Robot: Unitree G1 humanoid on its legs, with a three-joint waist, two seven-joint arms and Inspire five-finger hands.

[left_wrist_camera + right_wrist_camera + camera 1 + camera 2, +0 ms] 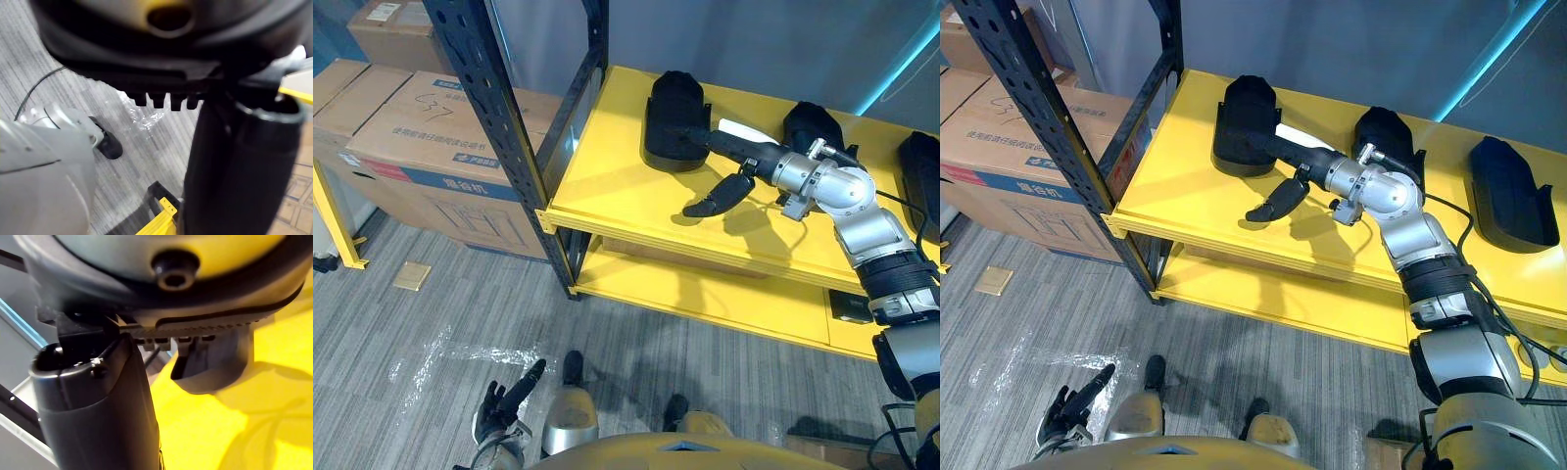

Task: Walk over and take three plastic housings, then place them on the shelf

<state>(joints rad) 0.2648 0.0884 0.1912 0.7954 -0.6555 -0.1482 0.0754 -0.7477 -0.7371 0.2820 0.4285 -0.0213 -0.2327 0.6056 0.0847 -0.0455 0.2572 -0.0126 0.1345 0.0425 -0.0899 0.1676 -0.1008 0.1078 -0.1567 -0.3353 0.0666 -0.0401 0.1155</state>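
Observation:
Three black plastic housings stand on the yellow shelf (626,186). One is at the left (675,117), one in the middle (813,125) and one at the right edge (1506,191). My right hand (736,149) reaches across the shelf top with straight fingers, and their tips are at the left housing's right side. Its thumb (717,196) hangs free below them, so the hand is open and holds nothing. The right wrist view shows that housing (215,367) just past the hand. My left hand (507,399) hangs low over the floor, relaxed and open.
A black perforated shelf upright (489,98) stands at the shelf's left corner. Cardboard boxes (421,137) are stacked to its left. A lower yellow shelf (705,294) carries a small dark item (852,305). A flat white piece (744,129) covers the back of my right hand.

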